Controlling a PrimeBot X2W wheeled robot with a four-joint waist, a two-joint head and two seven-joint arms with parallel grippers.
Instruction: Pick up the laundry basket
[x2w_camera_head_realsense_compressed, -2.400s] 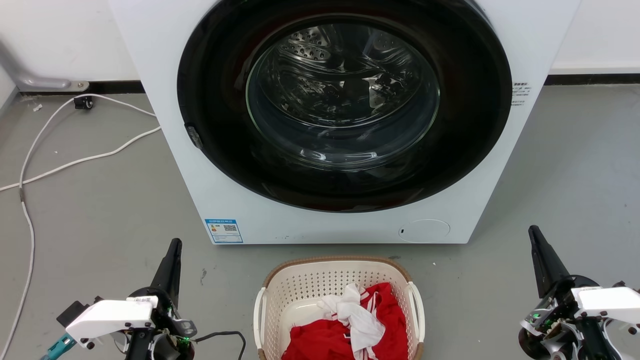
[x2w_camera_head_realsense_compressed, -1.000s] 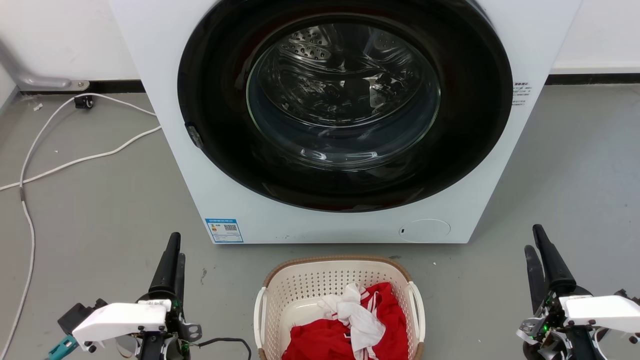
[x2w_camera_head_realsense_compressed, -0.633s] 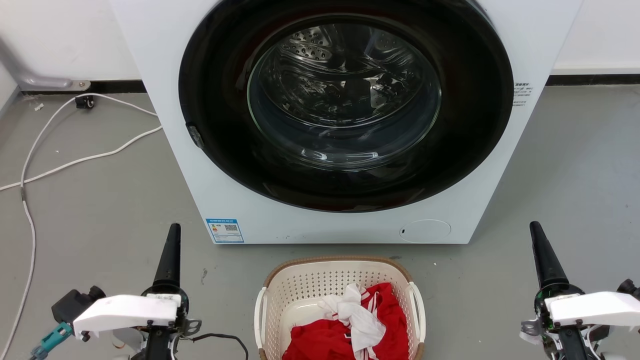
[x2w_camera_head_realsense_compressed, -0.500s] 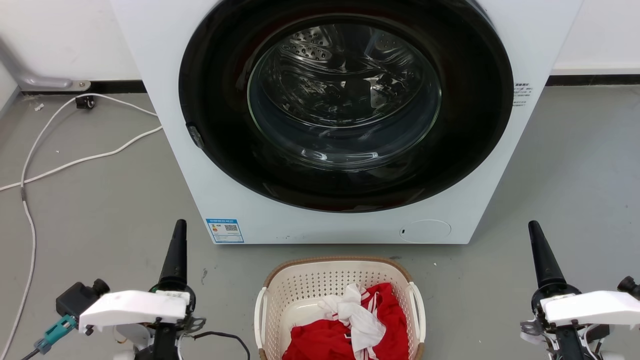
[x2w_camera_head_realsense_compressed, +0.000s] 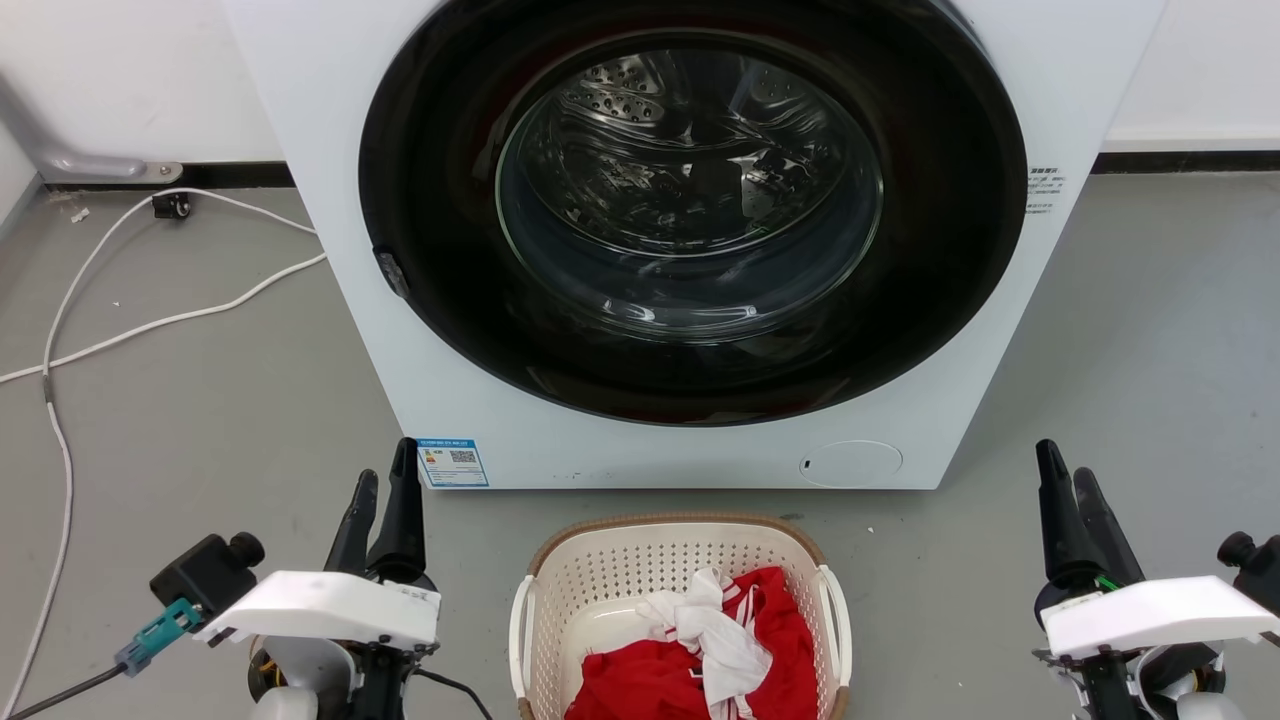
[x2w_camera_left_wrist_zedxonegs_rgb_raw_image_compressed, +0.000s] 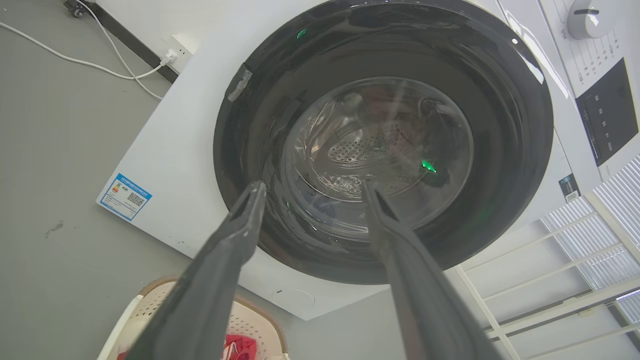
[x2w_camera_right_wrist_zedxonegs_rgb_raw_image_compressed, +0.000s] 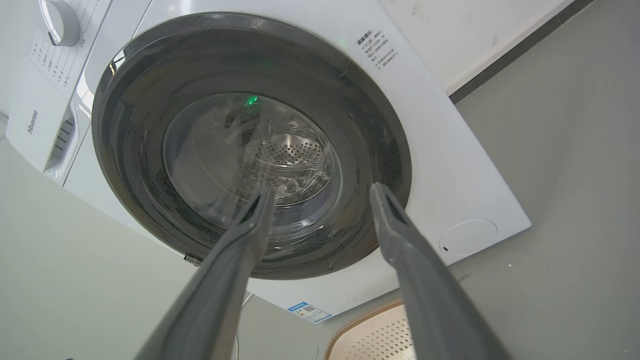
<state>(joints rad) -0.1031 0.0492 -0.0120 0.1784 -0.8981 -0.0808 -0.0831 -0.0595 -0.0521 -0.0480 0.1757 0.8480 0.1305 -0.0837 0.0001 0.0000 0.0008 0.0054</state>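
Observation:
The cream laundry basket (x2w_camera_head_realsense_compressed: 620, 580) with a brown rim and white side handles sits on the grey floor at the bottom centre, in front of the washing machine. Red and white clothes (x2w_camera_head_realsense_compressed: 700, 650) lie in it. My left gripper (x2w_camera_head_realsense_compressed: 385, 475) is open to the basket's left, fingers pointing up the view. My right gripper (x2w_camera_head_realsense_compressed: 1065, 472) is open to the basket's right. Both are apart from the basket. In the left wrist view the open left gripper (x2w_camera_left_wrist_zedxonegs_rgb_raw_image_compressed: 312, 187) points at the machine door, with the basket's corner (x2w_camera_left_wrist_zedxonegs_rgb_raw_image_compressed: 250, 325) below. A corner of the basket (x2w_camera_right_wrist_zedxonegs_rgb_raw_image_compressed: 370, 335) also lies under the open right gripper (x2w_camera_right_wrist_zedxonegs_rgb_raw_image_compressed: 322, 190).
A white front-loading washing machine (x2w_camera_head_realsense_compressed: 340, 150) with a dark round door (x2w_camera_head_realsense_compressed: 690, 200) stands just behind the basket. White cables (x2w_camera_head_realsense_compressed: 150, 320) trail over the floor at the left. Grey floor lies open on both sides of the basket.
Both grippers turned at the wrist, so two fingers now show on each. The left gripper shifted right toward the basket and the right one moved slightly left.

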